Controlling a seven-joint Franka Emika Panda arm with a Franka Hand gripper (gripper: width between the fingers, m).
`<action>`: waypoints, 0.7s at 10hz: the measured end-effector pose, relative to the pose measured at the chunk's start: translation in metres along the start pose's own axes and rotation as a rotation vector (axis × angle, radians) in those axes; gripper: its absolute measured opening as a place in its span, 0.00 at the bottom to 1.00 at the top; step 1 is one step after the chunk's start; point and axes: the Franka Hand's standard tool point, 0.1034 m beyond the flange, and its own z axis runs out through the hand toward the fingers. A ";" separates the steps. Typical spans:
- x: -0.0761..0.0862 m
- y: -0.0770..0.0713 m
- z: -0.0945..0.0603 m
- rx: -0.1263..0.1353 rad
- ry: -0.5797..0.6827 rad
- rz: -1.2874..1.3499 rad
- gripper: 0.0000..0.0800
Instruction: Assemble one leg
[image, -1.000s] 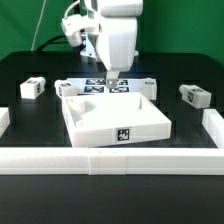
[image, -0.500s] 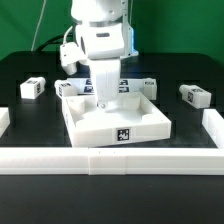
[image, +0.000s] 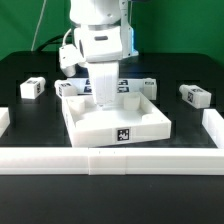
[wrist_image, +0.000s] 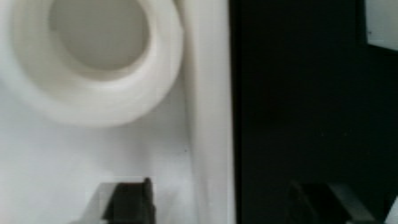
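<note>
Though partly hidden, gripper (image: 103, 104) low over tray part (image: 140, 122), jaws seemingly apart.

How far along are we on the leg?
Done: nothing mounted that I can see; one leg lies loose at the exterior view's left, another leg at its right. In hand: the end effector, open and empty, straddles the tray's wall beside a corner hole. Left: fetch a leg, fit it.

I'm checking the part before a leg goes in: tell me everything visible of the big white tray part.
The tray part is a white, plastic-looking square with raised walls, a round hole and a black-and-white tag on its near wall. It lies flat on the black table; the tool straddles one wall, open.
</note>
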 end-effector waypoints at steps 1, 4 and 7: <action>0.000 0.000 0.000 0.000 0.000 0.000 0.29; 0.000 0.001 -0.001 -0.004 -0.001 0.000 0.08; 0.000 0.001 -0.001 -0.004 -0.001 0.000 0.08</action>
